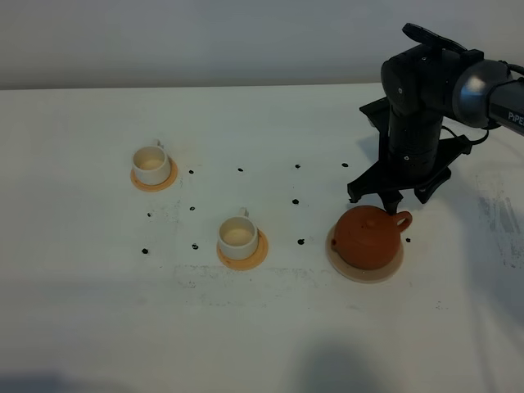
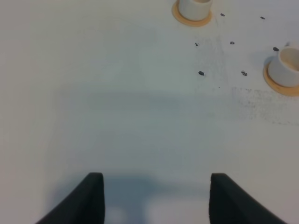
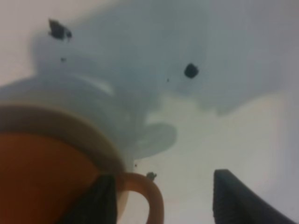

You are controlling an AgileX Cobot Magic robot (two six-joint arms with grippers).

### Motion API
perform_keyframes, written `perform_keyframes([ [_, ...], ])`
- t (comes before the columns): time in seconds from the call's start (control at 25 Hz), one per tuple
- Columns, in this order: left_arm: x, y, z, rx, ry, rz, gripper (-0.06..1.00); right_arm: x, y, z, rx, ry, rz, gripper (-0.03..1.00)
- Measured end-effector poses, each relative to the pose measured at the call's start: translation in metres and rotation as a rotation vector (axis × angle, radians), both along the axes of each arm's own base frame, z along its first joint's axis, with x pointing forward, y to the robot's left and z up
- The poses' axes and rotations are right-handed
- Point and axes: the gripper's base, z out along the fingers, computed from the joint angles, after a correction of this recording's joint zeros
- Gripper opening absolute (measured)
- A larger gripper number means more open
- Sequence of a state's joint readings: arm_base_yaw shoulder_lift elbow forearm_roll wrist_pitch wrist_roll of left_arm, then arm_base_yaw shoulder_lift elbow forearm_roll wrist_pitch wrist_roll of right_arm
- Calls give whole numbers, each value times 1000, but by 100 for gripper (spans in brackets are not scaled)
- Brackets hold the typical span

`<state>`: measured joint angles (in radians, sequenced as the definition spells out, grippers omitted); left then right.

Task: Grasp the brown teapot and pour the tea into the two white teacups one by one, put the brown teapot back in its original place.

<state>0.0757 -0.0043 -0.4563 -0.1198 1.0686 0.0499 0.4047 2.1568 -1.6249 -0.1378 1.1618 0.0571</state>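
Left end effector [image 2: 156, 179]: jaws are spread wide above the counter [image 1: 82, 311], nothing held. One white teacup [image 1: 152, 164] is seated far left and a second teacup [image 1: 237, 236] nearer, centre, each on an orange coaster [image 1: 243, 259]. At right, the brown teapot [image 1: 368, 237] is set on the beige coaster [image 1: 364, 274]. The right end effector [image 1: 391, 196] is held wide, with the loop handle [image 3: 152, 193] between its fingers [image 3: 233, 200], ungripped.

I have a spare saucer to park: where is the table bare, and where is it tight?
Bare: the table nearer the camera than the near teacup and the brown teapot; also left of the far teacup. Crowded: around the teapot, with the right tool straddling its handle.
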Motion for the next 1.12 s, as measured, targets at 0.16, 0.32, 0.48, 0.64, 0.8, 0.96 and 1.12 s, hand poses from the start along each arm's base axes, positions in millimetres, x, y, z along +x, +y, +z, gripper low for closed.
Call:
perform_keyframes([
  [0.16,0,0,0,0,0,0,48,-1,0,0,8,18,16,49],
  [0.32,0,0,0,0,0,0,48,-2,1,0,25,32,28,48],
  [0.48,0,0,0,0,0,0,48,-3,3,0,43,41,26,48],
  [0.64,0,0,0,0,0,0,48,-3,3,0,45,43,25,48],
  [0.8,0,0,0,0,0,0,48,-2,2,-1,39,35,30,48],
  [0.96,0,0,0,0,0,0,48,0,3,-3,25,5,15,48],
  [1.12,0,0,0,0,0,0,48,6,2,-4,9,-54,18,48],
])
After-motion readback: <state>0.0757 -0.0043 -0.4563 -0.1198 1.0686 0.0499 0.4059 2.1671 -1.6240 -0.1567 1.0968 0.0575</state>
